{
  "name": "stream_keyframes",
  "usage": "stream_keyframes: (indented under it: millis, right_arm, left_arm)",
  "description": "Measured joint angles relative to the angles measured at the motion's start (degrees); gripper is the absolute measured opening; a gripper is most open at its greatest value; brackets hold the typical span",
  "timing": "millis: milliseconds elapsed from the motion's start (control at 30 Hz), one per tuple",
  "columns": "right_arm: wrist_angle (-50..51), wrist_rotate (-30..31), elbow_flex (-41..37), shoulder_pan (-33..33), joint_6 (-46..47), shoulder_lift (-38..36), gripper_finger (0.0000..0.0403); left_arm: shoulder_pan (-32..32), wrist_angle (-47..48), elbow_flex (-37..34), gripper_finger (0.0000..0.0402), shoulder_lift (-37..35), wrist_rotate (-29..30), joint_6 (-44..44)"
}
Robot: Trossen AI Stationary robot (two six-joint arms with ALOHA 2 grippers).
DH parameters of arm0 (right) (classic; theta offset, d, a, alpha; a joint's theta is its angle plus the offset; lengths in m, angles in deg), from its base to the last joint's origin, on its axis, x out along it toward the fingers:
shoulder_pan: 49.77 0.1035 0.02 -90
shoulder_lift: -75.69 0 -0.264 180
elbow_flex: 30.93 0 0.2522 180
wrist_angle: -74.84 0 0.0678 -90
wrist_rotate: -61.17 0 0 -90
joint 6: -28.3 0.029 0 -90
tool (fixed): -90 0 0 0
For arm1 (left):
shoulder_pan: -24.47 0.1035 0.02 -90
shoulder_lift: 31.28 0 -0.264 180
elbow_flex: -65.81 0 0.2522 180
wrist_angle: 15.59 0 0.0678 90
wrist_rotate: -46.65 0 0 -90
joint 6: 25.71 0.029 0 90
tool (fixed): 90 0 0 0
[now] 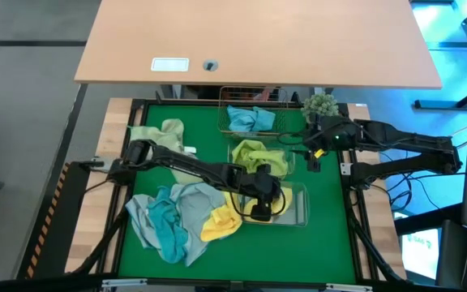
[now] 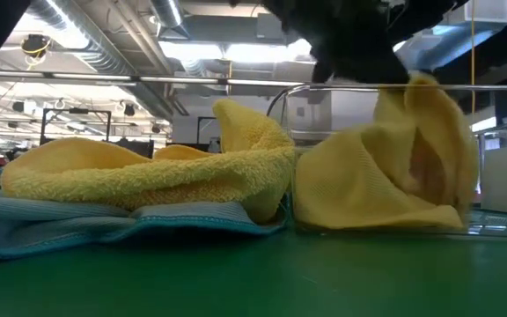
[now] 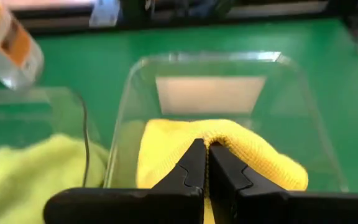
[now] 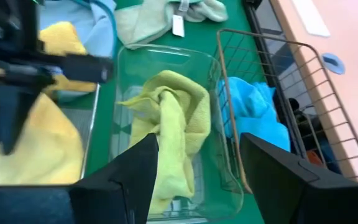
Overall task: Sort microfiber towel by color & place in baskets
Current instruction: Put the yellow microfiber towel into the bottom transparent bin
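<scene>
My left gripper (image 1: 259, 209) is over the near clear tub (image 1: 297, 212), shut on a yellow towel (image 3: 166, 155) that lies partly inside it. My right gripper (image 4: 197, 158) is open and hovers by the right side of the middle clear tub (image 1: 289, 159), which holds a lime-green towel (image 4: 173, 118). Behind that tub, the copper wire basket (image 1: 279, 102) holds a blue towel (image 1: 250, 118). A second yellow towel (image 1: 221, 224) rests on a heap of teal and grey-blue towels (image 1: 173, 217) left of the near tub. A pale green towel (image 1: 160, 134) lies flat at the far left. My left gripper (image 3: 205, 144) pinches a raised fold (image 3: 229, 132) of the yellow towel between its two fingertips, coming from above. The fold stands up under the fingers, and the rest of the towel (image 2: 368, 189) sags down onto the floor of the near tub.
A small potted plant (image 1: 321, 105) stands at the far right corner, close to my right arm. A wooden desk (image 1: 258, 40) lies beyond the green mat. Bare mat (image 1: 314, 251) shows near and right of the near tub.
</scene>
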State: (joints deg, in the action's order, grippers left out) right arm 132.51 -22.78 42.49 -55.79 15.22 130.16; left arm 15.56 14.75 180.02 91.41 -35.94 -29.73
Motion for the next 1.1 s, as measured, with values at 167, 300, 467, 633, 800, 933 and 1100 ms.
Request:
stream_keyframes:
  millis: [167,300,467,633,800,933,1100]
  right_arm:
    - [-0.12,-0.70,-0.02,0.00,0.00,0.05,0.0225]
    - [-0.12,-0.72,-0.02,0.00,0.00,0.05,0.0225]
    - [-0.29,-0.75,-0.02,0.00,0.00,0.05,0.0225]
    - [-0.29,-0.74,-0.02,0.00,-0.02,0.05,0.0225]
    - [-0.28,-0.74,-0.02,0.00,-0.02,0.07,0.0225]
    - [-0.30,-0.74,-0.04,0.00,-0.02,0.09,0.0225]
    - [-0.06,-0.75,-0.04,-0.01,-0.02,0.09,0.0225]
  left_arm:
    - [0.00,5.63,0.00,0.0001,1.41,0.77,-0.24]
    - [0.00,6.37,-0.09,0.0019,1.50,0.82,-0.44]
    - [0.00,3.92,-0.09,0.0066,1.06,0.84,-0.53]
    - [-0.15,3.56,-0.07,0.0114,0.61,0.82,0.38]
    - [-0.53,2.94,0.13,0.0143,-1.58,1.56,2.90]
    - [-0.73,4.25,0.13,0.0157,-2.78,1.91,2.83]
    - [-1.40,9.22,0.11,0.0157,-7.02,1.96,2.73]
